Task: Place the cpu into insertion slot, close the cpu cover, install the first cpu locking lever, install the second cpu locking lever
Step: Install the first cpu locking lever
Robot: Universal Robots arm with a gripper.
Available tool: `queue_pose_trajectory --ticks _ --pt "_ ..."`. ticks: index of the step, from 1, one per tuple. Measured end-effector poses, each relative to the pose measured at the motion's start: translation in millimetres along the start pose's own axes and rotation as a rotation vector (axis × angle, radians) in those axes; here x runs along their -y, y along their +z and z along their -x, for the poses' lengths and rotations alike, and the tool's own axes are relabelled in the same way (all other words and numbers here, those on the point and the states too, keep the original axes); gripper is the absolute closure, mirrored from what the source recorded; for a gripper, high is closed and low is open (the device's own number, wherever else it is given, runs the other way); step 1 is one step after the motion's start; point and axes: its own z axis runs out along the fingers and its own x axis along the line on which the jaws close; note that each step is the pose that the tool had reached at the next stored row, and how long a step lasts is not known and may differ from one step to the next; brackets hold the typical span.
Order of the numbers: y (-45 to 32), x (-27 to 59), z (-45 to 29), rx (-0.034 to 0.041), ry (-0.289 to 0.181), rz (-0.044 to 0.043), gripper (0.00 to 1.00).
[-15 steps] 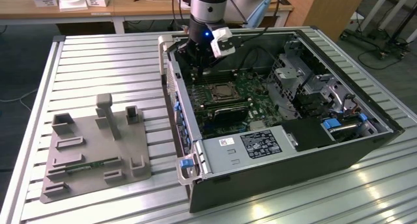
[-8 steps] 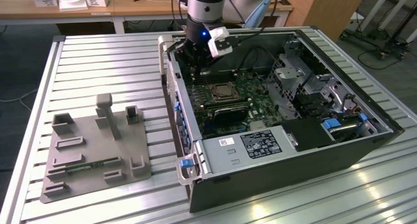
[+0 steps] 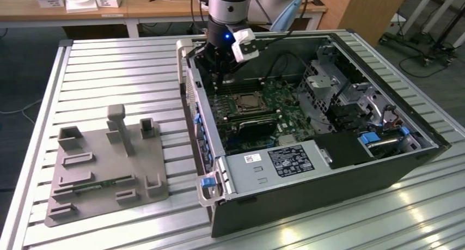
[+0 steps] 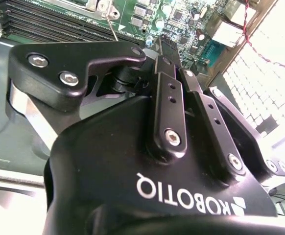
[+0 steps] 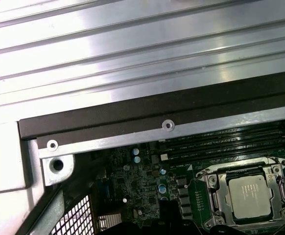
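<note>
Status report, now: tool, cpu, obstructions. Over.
The tool hovers inside the case, beside the insertion slot. The cpu lies in it, cpu cover down around it. No obstruction seen between them.

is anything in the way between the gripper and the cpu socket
Nothing visible does. The cpu already sits in the insertion slot, and in the exterior view the gripper hangs over the board beside it, with open air between.

we note bright, even light from above; glare streaks on the slatted table (image 3: 319,231), washed white in the first wrist view; computer case (image 3: 291,190) interior shaded.
</note>
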Motion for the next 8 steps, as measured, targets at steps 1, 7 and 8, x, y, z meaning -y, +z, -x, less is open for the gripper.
queue_pose_trajectory --ticks 1,7,8 --pt "0.0 0.0 0.0 0.0000 0.000 0.0000 0.90" --pt "0.0 -0.1 0.0 -0.0001 0.000 0.0000 0.90" --pt "0.0 -0.1 0.0 -0.0001 0.000 0.0000 0.90"
